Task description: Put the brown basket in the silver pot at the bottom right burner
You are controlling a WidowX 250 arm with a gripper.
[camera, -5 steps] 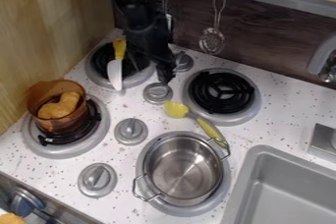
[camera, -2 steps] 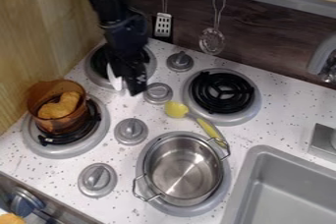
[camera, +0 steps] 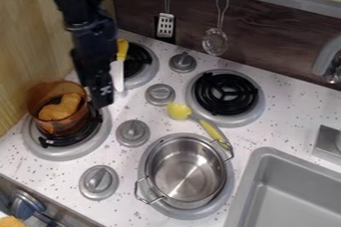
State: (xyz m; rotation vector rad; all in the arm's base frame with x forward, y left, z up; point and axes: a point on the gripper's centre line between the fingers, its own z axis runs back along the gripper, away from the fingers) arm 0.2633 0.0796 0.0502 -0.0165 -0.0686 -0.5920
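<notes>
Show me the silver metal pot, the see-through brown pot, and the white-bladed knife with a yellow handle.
Silver metal pot (camera: 185, 173): camera view, on its inside bottom.
See-through brown pot (camera: 42, 90): camera view, on its upper wall.
White-bladed knife (camera: 122, 48): camera view, on its yellow handle.

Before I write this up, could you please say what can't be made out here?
All in the camera view:
- Top left burner: partly hidden by the arm.
- Bottom right burner: middle hidden by the silver pot.
- Sink: cut off, right and bottom edges.
- Orange thing: cut off, bottom left corner.
</notes>
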